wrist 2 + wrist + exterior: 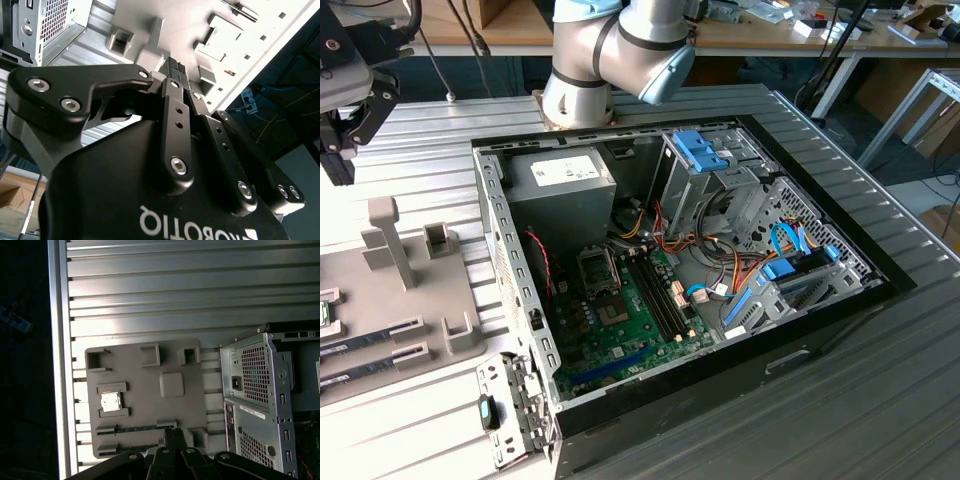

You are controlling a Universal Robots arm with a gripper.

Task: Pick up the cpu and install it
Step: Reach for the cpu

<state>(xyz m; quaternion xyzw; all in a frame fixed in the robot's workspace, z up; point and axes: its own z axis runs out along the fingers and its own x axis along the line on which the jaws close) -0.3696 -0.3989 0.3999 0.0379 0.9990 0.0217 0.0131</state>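
The cpu (110, 402), a small silver square, lies flat in a recess of the grey fixture plate (150, 405) in the first wrist view. My gripper (173, 434) hovers above the plate's edge, off to the side of the cpu, with nothing held. Its fingertips (175, 67) are pressed together in the second wrist view. In the exterior view the gripper (340, 150) hangs at the far left above the plate (450, 330). The open computer case (510, 290) holds the green motherboard (630, 325) with its bare square socket (600, 270).
Long narrow memory sticks (370, 345) lie in slots on the plate. Upright grey posts (390, 240) rise from it. The case holds a power supply (560, 185), drive cages (710, 165) and loose cables (720, 275). All of it rests on a ribbed metal table (880, 400).
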